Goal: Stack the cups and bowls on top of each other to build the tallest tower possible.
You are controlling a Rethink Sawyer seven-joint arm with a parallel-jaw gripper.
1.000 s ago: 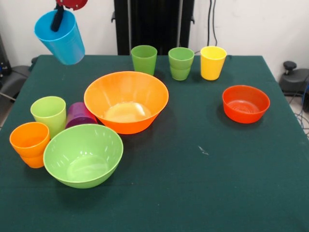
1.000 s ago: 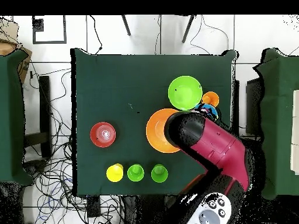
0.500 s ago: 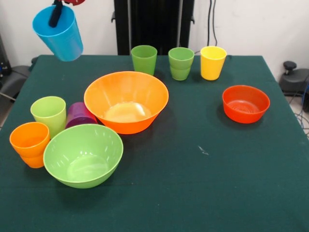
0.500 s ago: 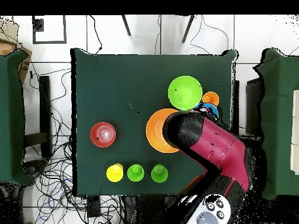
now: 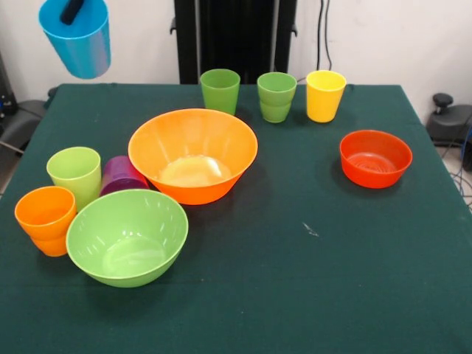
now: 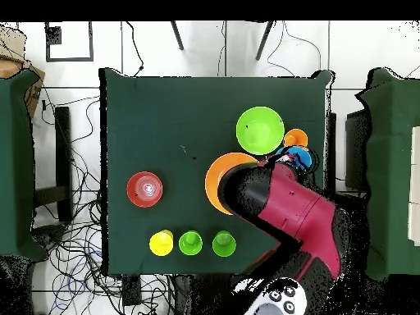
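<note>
your fingers (image 5: 72, 10) grip the blue cup (image 5: 76, 40) by its rim, high above the desk (image 5: 310, 280). below them sit the lime cup (image 5: 74, 173), purple cup (image 5: 121, 176), orange cup (image 5: 46, 219), the orange bowl (image 5: 193, 155) and lime bowl (image 5: 127, 237). the desk is dark green, white wall behind. the cup is higher than a second ago.

Three glossy round plastic bowls: large orange (image 5: 192, 153), large lime-green (image 5: 127, 236), small red-orange (image 5: 375, 158). Seven plastic tumblers: blue (image 5: 76, 38), two green (image 5: 220, 90) (image 5: 276, 96), yellow (image 5: 325, 95), lime (image 5: 74, 174), purple (image 5: 120, 175), orange (image 5: 46, 219).
</note>
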